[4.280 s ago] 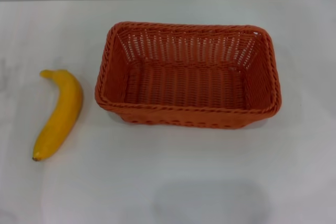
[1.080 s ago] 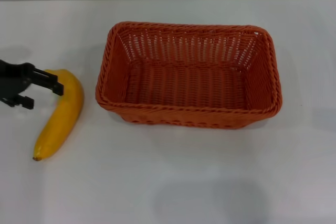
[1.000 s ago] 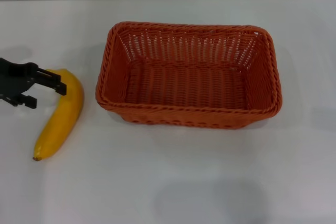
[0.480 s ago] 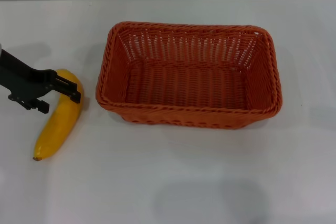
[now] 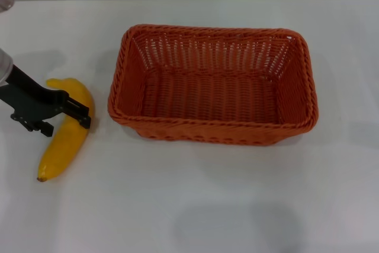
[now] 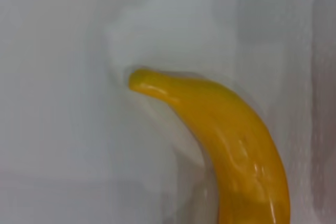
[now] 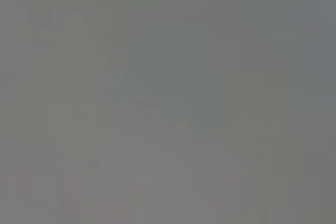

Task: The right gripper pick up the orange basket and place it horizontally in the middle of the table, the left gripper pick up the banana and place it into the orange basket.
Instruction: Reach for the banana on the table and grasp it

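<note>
Item: orange basket [image 5: 212, 84]. Position: centre of the counter [image 5: 237, 205], long side running left to right, upright, nothing inside. Status, judged from how it lies: no part of the task yet looks complete; the basket sits level and roughly central.

Item: banana [image 5: 66, 130]. Position: flat on the counter, left of the basket and just clear of its left wall, stem end toward the far side, dark tip toward the near side. Status: not yet lifted. In the left wrist view the banana [image 6: 220, 135] lies on the white surface with its stem end in full sight.

Item: left end effector [image 5: 65, 117]. Position: low over the upper part of the banana, reaching in from the left edge of the head view. State: spread apart, one finger across the top of the fruit near the basket side, the other short of it on the outer side; nothing grasped. Judged step: closing on the banana is next, then the lift and carry to the basket.

Item: right end effector. Not in sight; the right wrist view gives only a flat grey field.

Clearance: a narrow strip of counter separates the banana from the basket's left rim, so the inner finger has little room there. The rim is raised, and the banana must clear it on the way in. The basket's interior is longer than the banana. Wide bare counter lies toward the near side and the right.
</note>
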You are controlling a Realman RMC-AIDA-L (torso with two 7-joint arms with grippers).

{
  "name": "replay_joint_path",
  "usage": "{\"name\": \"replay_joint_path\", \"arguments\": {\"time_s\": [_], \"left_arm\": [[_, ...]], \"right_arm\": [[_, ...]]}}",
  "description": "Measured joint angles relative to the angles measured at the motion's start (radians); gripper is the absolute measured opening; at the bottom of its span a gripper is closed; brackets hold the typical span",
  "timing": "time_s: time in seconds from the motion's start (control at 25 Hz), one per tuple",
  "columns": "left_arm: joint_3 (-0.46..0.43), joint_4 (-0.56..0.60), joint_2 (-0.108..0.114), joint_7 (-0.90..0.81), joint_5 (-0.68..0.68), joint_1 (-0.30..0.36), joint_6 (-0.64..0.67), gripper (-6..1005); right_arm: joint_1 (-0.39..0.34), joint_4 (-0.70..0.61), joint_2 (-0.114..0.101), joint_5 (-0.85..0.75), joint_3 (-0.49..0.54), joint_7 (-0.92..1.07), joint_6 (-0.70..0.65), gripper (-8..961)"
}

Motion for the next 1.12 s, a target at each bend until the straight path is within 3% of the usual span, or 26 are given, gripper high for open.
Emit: {"name": "replay_joint_path", "arguments": {"time_s": [0.44,0.8,0.88,1.12], "left_arm": [[0.000,0.011,-0.007,0.003,0.017,-0.013,-0.022,801],[-0.001,0.008,0.000,0.028,0.009,-0.013,-0.038,543],[-0.001,0.001,0.007,0.052,-0.011,-0.013,-0.028,500],[-0.002,-0.017,0.040,0.106,-0.051,-0.013,0.045,499]], "right_arm": [[-0.003,0.000,0.002,0.000,0.001,0.002,0.008,872],[-0.005,0.000,0.000,0.001,0.025,0.000,0.009,872],[-0.005,0.000,-0.001,0.002,0.028,-0.001,0.009,872],[-0.005,0.000,-0.002,0.002,0.054,-0.001,0.009,872]]}}
